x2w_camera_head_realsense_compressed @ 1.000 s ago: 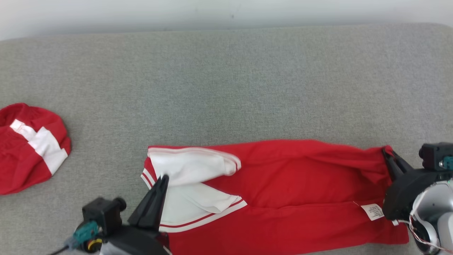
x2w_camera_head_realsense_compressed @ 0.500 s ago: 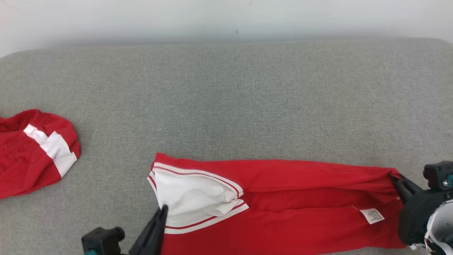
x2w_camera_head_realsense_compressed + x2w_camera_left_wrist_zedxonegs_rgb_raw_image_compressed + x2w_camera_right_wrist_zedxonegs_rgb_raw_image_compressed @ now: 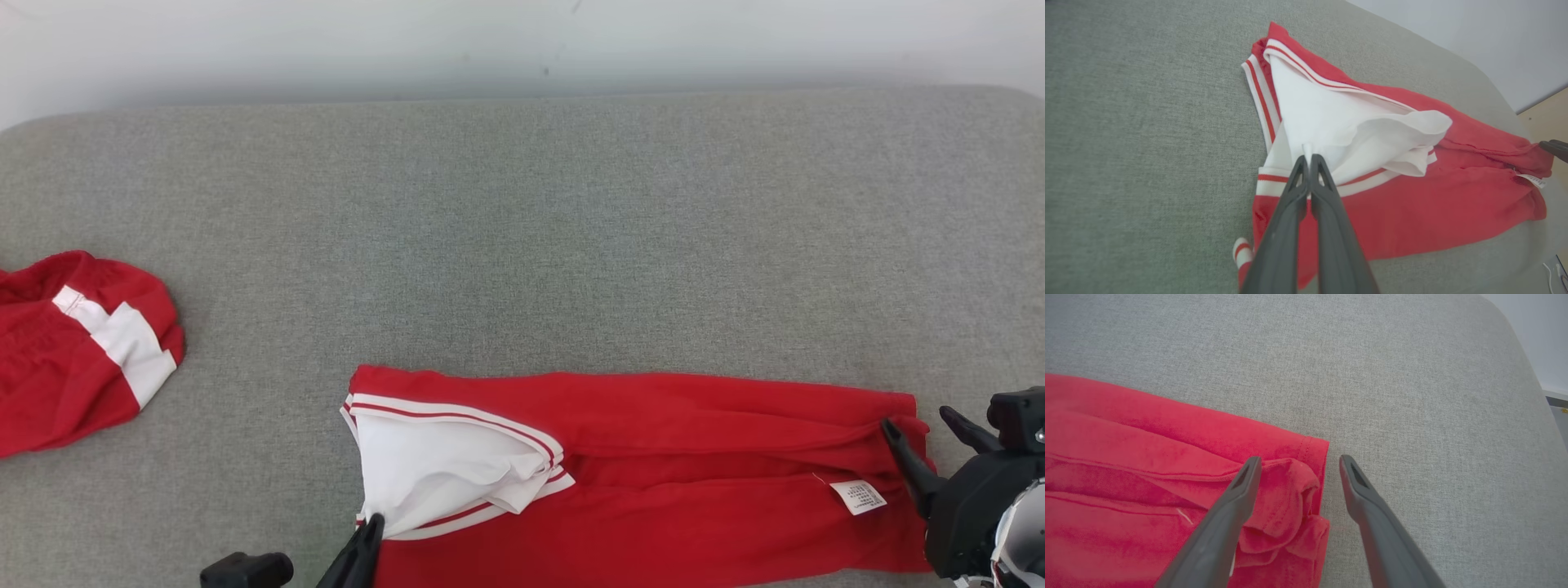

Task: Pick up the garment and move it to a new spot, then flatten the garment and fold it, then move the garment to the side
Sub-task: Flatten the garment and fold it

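Note:
The garment [image 3: 669, 457] is red with a white lining and striped hem, and it lies stretched left to right near the front of the grey padded surface [image 3: 522, 229]. At its left end my left gripper [image 3: 374, 523] is shut on a pinch of the white fabric; the left wrist view shows that grip [image 3: 1307, 157] on the garment [image 3: 1412, 196]. At the right end my right gripper [image 3: 916, 418] stands open. In the right wrist view its fingers [image 3: 1299, 458] straddle the bunched red corner [image 3: 1290, 490] lying on the surface.
A second red and white garment [image 3: 73, 351] lies bunched at the far left. A white care label [image 3: 857, 496] sticks out near the garment's right end. A pale wall [image 3: 522, 41] runs behind the surface; its rounded right edge [image 3: 1531, 375] is close.
My right gripper has opened and let go of the garment's right end. The garment has come down flatter and nearer the front edge. The head camera shifted a little.

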Tool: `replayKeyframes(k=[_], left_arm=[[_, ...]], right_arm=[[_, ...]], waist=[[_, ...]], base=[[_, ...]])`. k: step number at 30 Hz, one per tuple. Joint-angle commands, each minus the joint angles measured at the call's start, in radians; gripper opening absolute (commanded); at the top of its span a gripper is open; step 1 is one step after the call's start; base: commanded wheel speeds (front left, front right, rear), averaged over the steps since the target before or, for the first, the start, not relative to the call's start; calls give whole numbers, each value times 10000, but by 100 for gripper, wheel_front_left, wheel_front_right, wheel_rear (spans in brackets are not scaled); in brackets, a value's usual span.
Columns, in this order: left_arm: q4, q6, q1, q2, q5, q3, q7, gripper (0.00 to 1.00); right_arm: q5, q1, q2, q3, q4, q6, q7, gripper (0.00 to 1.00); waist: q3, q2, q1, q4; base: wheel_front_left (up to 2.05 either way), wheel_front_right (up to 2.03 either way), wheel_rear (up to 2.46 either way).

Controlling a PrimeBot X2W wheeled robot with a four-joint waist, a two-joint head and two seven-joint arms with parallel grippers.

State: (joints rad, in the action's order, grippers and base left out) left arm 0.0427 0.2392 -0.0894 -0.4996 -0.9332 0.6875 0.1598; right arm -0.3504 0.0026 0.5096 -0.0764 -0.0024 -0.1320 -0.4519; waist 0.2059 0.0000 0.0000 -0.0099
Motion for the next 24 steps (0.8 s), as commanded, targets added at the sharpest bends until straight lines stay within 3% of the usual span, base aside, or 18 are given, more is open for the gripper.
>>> replayKeyframes(k=[1,2,3,4,5,6,7,12,17,20,24], left_arm=[[-108,34,57,-50,61,22,14,0],[-172,61,35,-63,118,53,3,18],[-216,42,8,-52,143,72,26,44],[-278,16,-3,-36,167,94,43,49],[-338,20,-7,-40,202,119,43,60],[-399,62,-17,-60,257,146,62,93],[-467,81,-7,-90,311,201,13,100],[-630,259,11,-140,568,280,107,100],[-839,410,-149,-173,1306,184,720,100],[-876,499,-154,48,1904,-183,1006,100],[-519,625,70,652,3178,-1350,1064,100]], right_arm=[[-77,107,-163,-133,-20,28,187,100],[-128,143,-230,-214,-48,26,257,100],[-180,169,-331,-315,-87,28,343,100],[-170,200,-418,-449,-117,28,431,100],[-174,236,-525,-573,-151,26,488,100],[-179,279,-655,-728,-195,28,518,100],[-143,336,-776,-892,-284,26,587,100],[-37,613,-1457,-1595,-627,26,808,100],[-156,978,-2796,-2281,-1072,27,1455,100],[-216,1119,-3639,-2322,-1105,27,2006,100],[-370,1205,-4253,-2246,-823,27,2728,100]], waist=[[-33,0,0,13],[-51,0,0,14],[-71,0,0,16],[-101,0,0,18],[-133,0,0,21],[-177,0,0,24],[-213,0,0,24],[-397,0,0,54],[-688,0,0,121],[-848,0,0,152],[-1031,0,0,178]], base=[[0,0,0],[0,0,0],[0,0,0],[0,0,0],[0,0,0],[0,0,0],[0,0,0],[0,0,0],[0,0,0],[0,0,0],[0,0,0]])
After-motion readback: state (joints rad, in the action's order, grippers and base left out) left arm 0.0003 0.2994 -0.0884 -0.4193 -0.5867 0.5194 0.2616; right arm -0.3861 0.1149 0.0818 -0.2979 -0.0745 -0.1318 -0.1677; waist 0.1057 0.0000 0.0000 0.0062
